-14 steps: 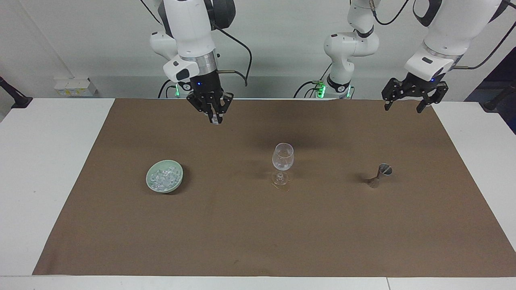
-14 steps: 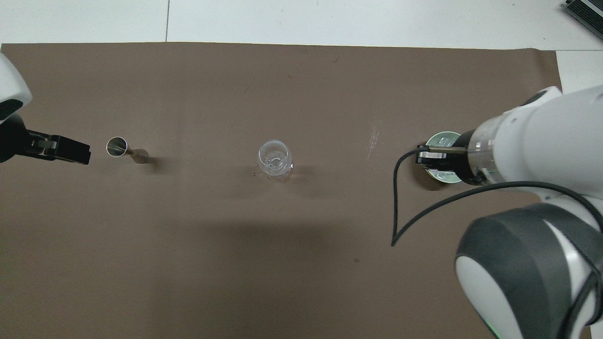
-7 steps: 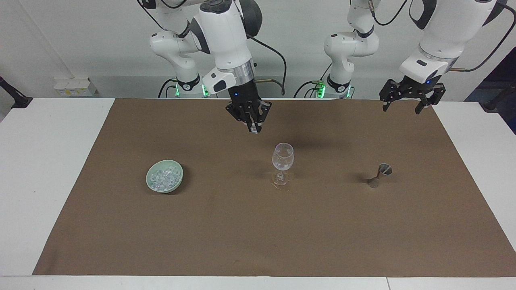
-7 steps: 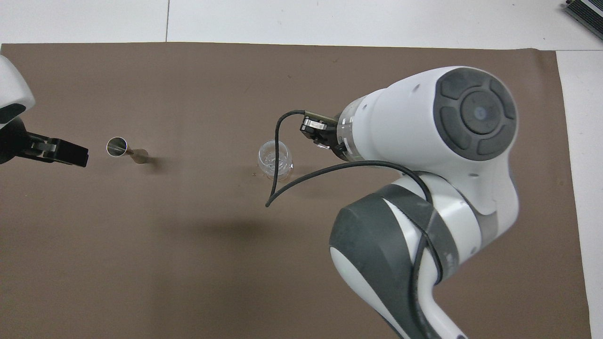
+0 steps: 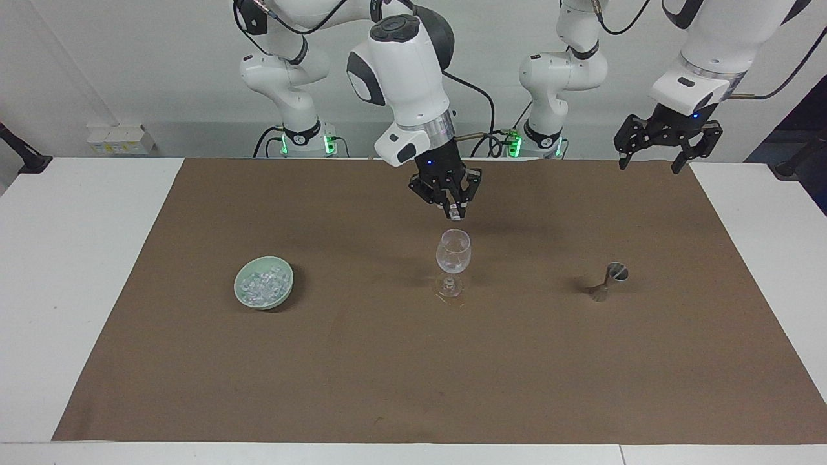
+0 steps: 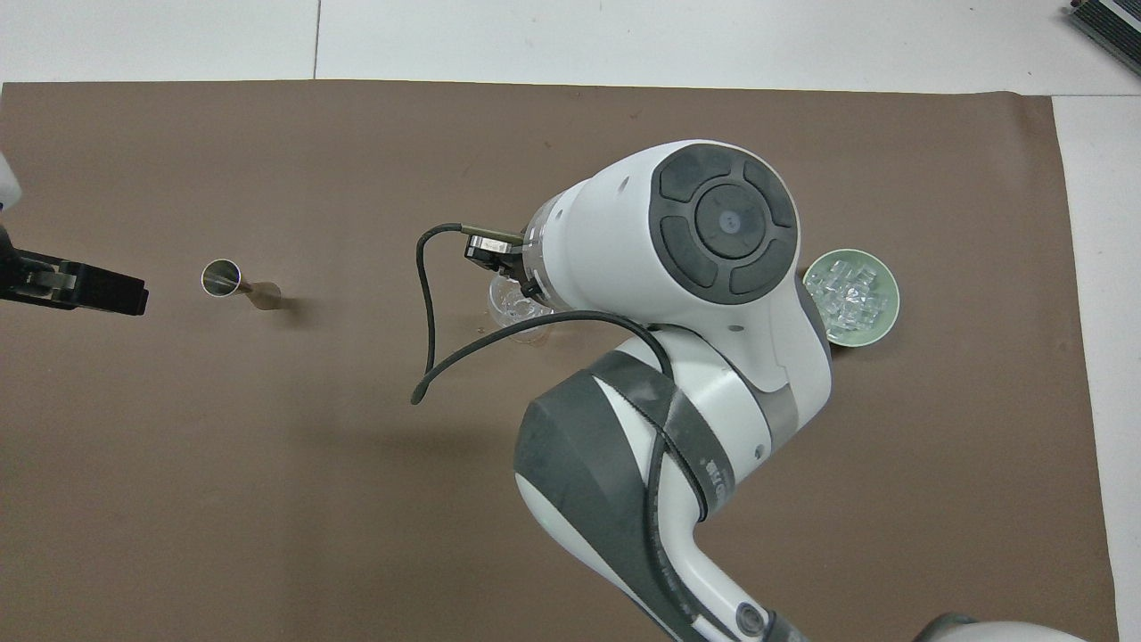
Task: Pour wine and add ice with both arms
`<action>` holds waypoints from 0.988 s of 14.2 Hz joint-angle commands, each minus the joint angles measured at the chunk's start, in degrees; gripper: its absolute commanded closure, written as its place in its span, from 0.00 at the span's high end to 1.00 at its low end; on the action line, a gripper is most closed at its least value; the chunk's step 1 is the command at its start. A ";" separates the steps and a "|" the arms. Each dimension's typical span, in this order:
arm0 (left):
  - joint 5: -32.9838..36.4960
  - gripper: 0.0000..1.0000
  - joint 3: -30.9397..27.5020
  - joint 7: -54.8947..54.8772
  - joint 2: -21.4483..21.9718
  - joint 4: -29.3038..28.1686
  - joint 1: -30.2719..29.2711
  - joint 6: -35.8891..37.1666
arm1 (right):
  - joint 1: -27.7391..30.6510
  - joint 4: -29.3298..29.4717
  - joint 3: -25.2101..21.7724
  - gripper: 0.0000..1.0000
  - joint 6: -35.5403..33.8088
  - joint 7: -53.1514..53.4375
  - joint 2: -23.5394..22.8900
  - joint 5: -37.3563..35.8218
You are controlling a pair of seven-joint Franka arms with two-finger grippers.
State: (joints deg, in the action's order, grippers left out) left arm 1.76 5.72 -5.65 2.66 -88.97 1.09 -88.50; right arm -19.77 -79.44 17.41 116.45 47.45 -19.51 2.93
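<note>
A clear stemmed glass stands mid-mat, whitish low in its bowl. My right gripper hangs just above its rim, shut on a small whitish piece of ice. In the overhead view the right arm's wrist covers part of that gripper and part of the glass. The ice lies heaped in a pale green bowl toward the right arm's end. My left gripper waits open and empty, raised over the mat's edge at the left arm's end. A metal jigger stands below it on the mat. Wine is out of view.
A brown mat covers most of the white table. The right arm's black cable loops out beside the glass. Both arm bases stand along the robots' edge of the table.
The right arm has swung from over the mat near the bowl across to above the glass, still shut on the whitish piece. The left gripper has lifted slightly.
</note>
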 commanded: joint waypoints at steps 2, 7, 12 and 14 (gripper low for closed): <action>-0.62 1.00 -0.18 -0.33 0.68 -0.50 -1.43 -0.36 | -0.79 0.44 0.52 0.00 0.10 -4.28 -2.64 -3.46; -0.62 1.00 -0.18 -0.33 0.68 -0.50 -2.67 -0.36 | -0.62 -1.33 0.52 0.00 0.36 -7.54 -3.33 -3.72; -0.62 1.00 -0.18 -0.33 0.68 -0.50 -2.85 -0.36 | -0.62 -3.26 0.52 0.00 0.36 -11.84 -3.25 -5.83; -0.62 1.00 -0.18 -0.33 0.59 -0.50 -2.85 -0.36 | -0.71 -4.13 0.52 0.00 2.28 -12.21 -3.60 -5.83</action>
State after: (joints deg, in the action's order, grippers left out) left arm 1.76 5.34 -5.64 2.66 -88.97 -1.12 -88.50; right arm -20.86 -82.15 17.44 116.57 36.65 -23.10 -1.96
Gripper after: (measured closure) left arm 0.000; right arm 0.775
